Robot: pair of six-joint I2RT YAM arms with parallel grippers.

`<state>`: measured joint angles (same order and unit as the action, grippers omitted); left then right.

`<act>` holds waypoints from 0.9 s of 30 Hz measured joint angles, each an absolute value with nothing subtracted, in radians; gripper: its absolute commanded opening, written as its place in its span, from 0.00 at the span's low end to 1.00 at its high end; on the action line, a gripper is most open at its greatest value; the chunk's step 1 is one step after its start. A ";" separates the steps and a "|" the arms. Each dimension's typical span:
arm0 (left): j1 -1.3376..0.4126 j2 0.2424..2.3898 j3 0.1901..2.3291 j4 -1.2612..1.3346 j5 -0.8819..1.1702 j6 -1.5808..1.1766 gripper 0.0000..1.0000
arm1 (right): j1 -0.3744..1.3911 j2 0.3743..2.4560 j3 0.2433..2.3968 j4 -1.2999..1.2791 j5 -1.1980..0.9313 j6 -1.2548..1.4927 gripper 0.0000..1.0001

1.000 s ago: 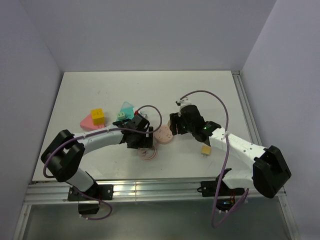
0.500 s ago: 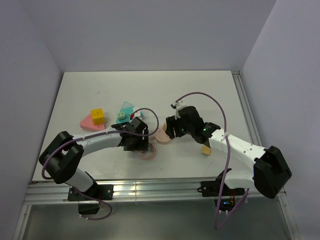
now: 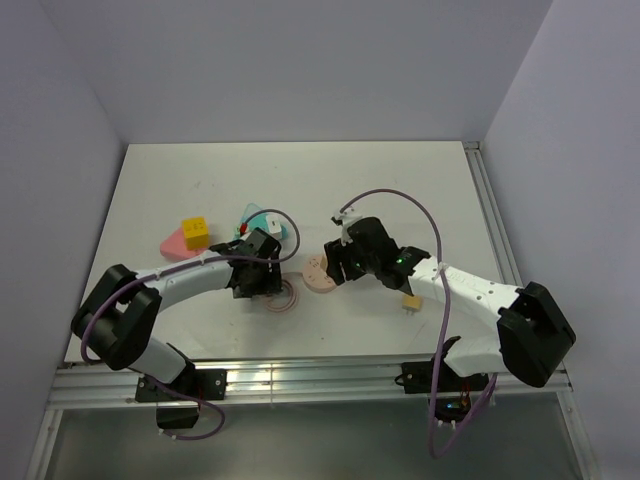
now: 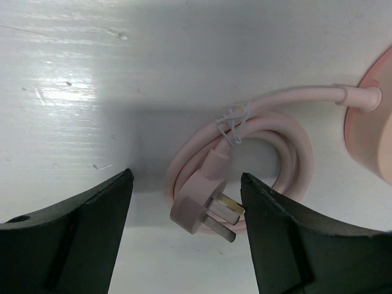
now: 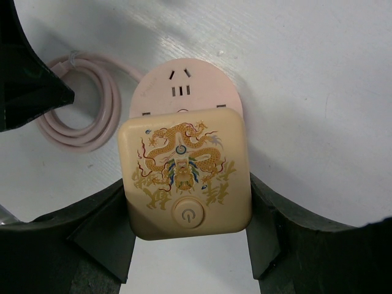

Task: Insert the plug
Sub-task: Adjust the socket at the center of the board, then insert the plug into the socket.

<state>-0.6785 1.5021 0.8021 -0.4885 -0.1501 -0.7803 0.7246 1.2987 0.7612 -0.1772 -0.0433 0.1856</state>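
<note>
Presently, your left gripper (image 4: 187, 179) stands open, one jaw on each side of the pink three-pin plug (image 4: 197, 215). The plug lies on the white table (image 4: 73, 92) against its tied pink cord coil (image 4: 294, 131). Your right gripper (image 5: 187, 187) clamps the cream square dragon-printed adapter (image 5: 184, 165) over the rounded pink socket base (image 5: 184, 92). Risk noted: in closing you may pinch the cord with the plug, and the tied coil would then drag as you lift.

On the white table (image 3: 400, 180), left of the middle: a yellow cube (image 3: 194, 232) resting on a flat pink teardrop-shaped piece (image 3: 174, 245). Just right of that, a teal triangular piece (image 3: 254, 213), partly hidden. Well apart to the right, nearer the front edge, a small tan block (image 3: 410, 300) lying alone. Along the near edge, a metal rail (image 3: 300, 375). Plain grey walls (image 3: 300, 60) behind.
</note>
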 measured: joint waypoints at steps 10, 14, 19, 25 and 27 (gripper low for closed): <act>-0.662 1.478 0.781 -0.483 -0.155 -0.780 0.76 | 0.738 1.310 0.761 -0.153 -0.050 0.193 0.05; -0.662 1.458 0.768 -0.485 -0.155 -0.780 0.76 | 0.738 1.334 0.761 -0.149 -0.056 0.193 0.04; -0.662 1.449 0.767 -0.485 -0.155 -0.780 0.76 | 0.738 1.359 0.761 -0.143 -0.072 0.193 0.04; -0.662 1.449 0.767 -0.484 -0.155 -0.780 0.76 | 0.740 1.373 0.761 -0.142 -0.084 0.193 0.04; -0.662 1.449 0.767 -0.484 -0.155 -0.780 0.76 | 0.744 1.374 0.761 -0.141 -0.085 0.194 0.04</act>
<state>-0.6617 1.4490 0.7670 -0.4843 -0.1551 -0.7799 0.7444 1.3735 0.7612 -0.1413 -0.0853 0.1936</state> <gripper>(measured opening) 0.762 0.681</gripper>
